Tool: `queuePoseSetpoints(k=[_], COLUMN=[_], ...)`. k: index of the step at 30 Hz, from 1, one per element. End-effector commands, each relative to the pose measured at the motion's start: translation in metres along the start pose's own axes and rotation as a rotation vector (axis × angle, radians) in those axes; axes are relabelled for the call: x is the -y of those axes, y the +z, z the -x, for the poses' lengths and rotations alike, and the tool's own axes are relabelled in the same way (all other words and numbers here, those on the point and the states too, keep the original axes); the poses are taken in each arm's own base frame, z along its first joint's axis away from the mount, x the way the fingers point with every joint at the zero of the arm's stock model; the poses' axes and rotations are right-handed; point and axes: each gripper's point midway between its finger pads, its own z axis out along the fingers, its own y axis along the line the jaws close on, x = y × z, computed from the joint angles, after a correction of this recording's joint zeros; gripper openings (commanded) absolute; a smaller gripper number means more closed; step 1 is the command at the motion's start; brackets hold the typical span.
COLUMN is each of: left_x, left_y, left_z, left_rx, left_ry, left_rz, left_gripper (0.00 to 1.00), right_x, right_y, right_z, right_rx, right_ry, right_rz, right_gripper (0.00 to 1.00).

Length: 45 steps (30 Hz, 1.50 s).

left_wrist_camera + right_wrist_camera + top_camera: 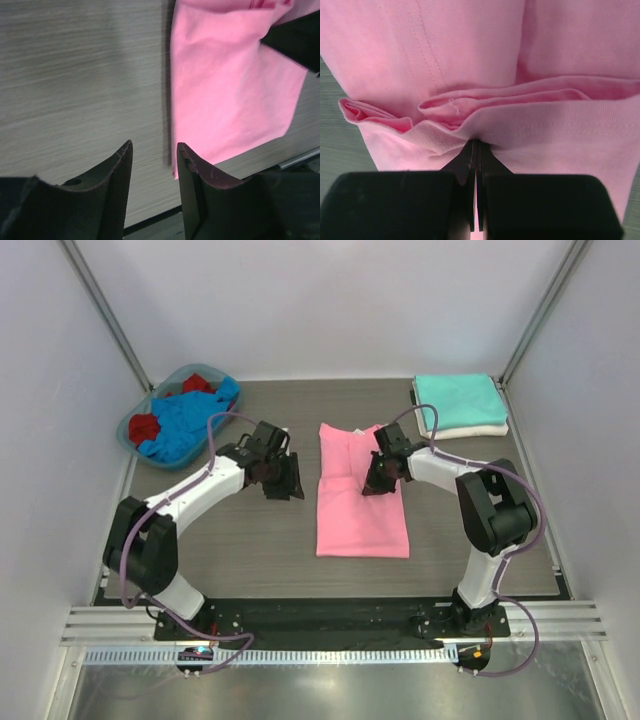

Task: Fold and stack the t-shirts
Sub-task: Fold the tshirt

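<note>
The pink shirt (362, 510) lies mid-table, folded into a long narrow strip that runs from the near part of the table (230, 560) toward the back. Its near end lies flat and square on the wood-grain top.

Farther along the strip, the right tool (383, 478) sits on the shirt, near the middle of its width. In the right wrist view its jaws are pressed together with a fold of pink cloth pinched between them. Just past the tips, several layers of the shirt bunch up into soft ridges, with a stitched hem showing. The far end of the strip looks a little rumpled.

Level with it, the left tool (283, 478) is over bare table, left of the shirt and apart from it. In the left wrist view its two fingers (122, 165) stand a moderate gap apart with nothing between them, and the shirt's left edge runs just beside the right-hand finger. The fingers do not touch the table.

At the far left corner stands a basket (133, 418). A blue shirt (185, 425) is heaped in it and spills over the rim, with a red shirt (145, 427) showing beside it.

At the far right corner a folded teal shirt (458, 398) rests on a folded white shirt (480, 429), the white edge showing along the near side.
</note>
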Motion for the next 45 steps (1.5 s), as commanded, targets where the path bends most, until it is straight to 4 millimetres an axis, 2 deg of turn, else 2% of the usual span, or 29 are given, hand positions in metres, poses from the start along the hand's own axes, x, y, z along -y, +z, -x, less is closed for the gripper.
queuePoseSetpoints(k=[1, 4, 5, 7, 10, 11, 13, 14, 15, 16, 17, 18, 19, 22, 25, 28, 36, 45], left_x=[-0.011, -0.01, -0.008, -0.005, 0.011, 0.013, 0.018, 0.017, 0.02, 0.024, 0.023, 0.025, 0.024, 0.024, 0.024, 0.025, 0.029, 0.024], left_y=[-0.015, -0.015, -0.015, -0.015, -0.015, -0.011, -0.008, -0.004, -0.003, -0.003, 0.002, 0.002, 0.004, 0.008, 0.014, 0.022, 0.037, 0.051], left_z=[-0.018, -0.042, -0.045, -0.058, -0.069, -0.074, -0.084, -0.089, -0.092, -0.097, -0.101, -0.102, -0.105, -0.11, -0.115, -0.119, -0.129, -0.141], left_rx=[0.038, -0.01, -0.007, -0.022, -0.038, -0.038, -0.062, -0.063, -0.071, -0.089, -0.088, -0.085, -0.087, -0.078, -0.085, -0.088, -0.11, -0.129], left_ry=[0.116, 0.108, 0.106, 0.096, 0.059, 0.05, 0.009, -0.001, -0.035, -0.049, -0.069, -0.084, -0.118, -0.149, -0.173, -0.191, -0.217, -0.215], left_rz=[0.099, 0.063, 0.045, 0.019, -0.077, -0.103, -0.145, -0.16, -0.175, -0.209, -0.227, -0.242, -0.244, -0.26, -0.262, -0.261, -0.239, -0.183], left_gripper=[0.43, 0.44, 0.44, 0.44, 0.45, 0.46, 0.48, 0.48, 0.49, 0.5, 0.5, 0.5, 0.51, 0.51, 0.52, 0.52, 0.51, 0.49], right_x=[-0.001, -0.003, -0.011, -0.022, -0.027, -0.027, -0.009, -0.003, 0.001, 0.017, 0.03, 0.032, 0.049, 0.068, 0.082, 0.089, 0.102, 0.125], right_y=[0.001, -0.004, -0.012, -0.023, -0.045, -0.058, -0.065, -0.068, -0.081, -0.078, -0.081, -0.093, -0.09, -0.101, -0.107, -0.108, -0.099, -0.087], right_z=[0.021, 0.021, 0.029, 0.027, 0.025, 0.024, 0.009, 0.003, -0.002, -0.022, -0.028, -0.032, -0.051, -0.08, -0.102, -0.115, -0.125, -0.132], right_rx=[0.069, 0.064, 0.08, 0.064, 0.071, 0.088, 0.073, 0.073, 0.087, 0.053, 0.062, 0.089, 0.063, 0.069, 0.08, 0.084, 0.091, 0.125], right_ry=[-0.048, -0.06, -0.062, -0.068, -0.035, -0.024, 0.023, 0.04, 0.075, 0.093, 0.11, 0.132, 0.174, 0.236, 0.301, 0.332, 0.347, 0.333], right_rz=[-0.029, -0.038, -0.02, 0.006, 0.018, 0.024, -0.033, -0.048, -0.05, -0.084, -0.126, -0.11, -0.148, -0.142, -0.125, -0.103, -0.12, -0.185], right_gripper=[0.01, 0.01, 0.01, 0.02, 0.11, 0.15, 0.25, 0.28, 0.3, 0.31, 0.32, 0.34, 0.35, 0.37, 0.37, 0.38, 0.4, 0.4])
